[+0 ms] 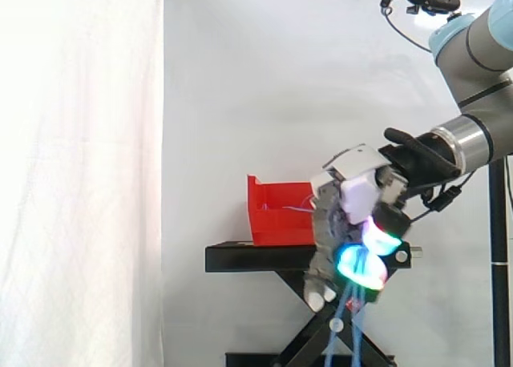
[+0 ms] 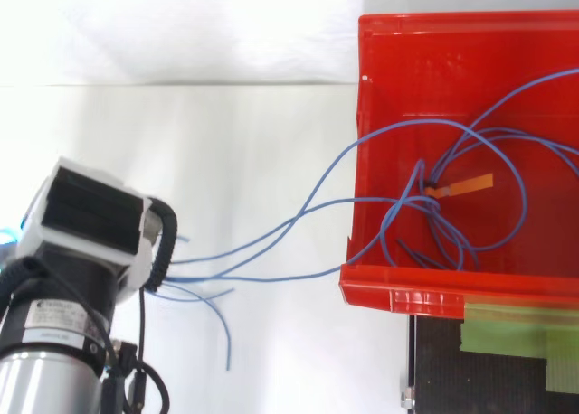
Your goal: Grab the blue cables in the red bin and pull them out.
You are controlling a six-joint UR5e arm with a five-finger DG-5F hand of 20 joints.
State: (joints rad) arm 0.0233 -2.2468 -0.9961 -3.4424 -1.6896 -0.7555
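Your hand [image 1: 357, 195] is curling its fingers [image 1: 325, 251] around the blue cables [image 2: 298, 217], pinching them against the glowing pads, likely so they can't slip under a pull. The strands are stretching lengthwise from the fingers across to the red bin [image 2: 425, 61], where their tangled loops are lying. Loose ends are dangling below the fingers.

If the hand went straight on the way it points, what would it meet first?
Likely the white curtain: the hand, holding the cables, points mostly sideways, off to the side of the bin and stand, though depth is unclear.
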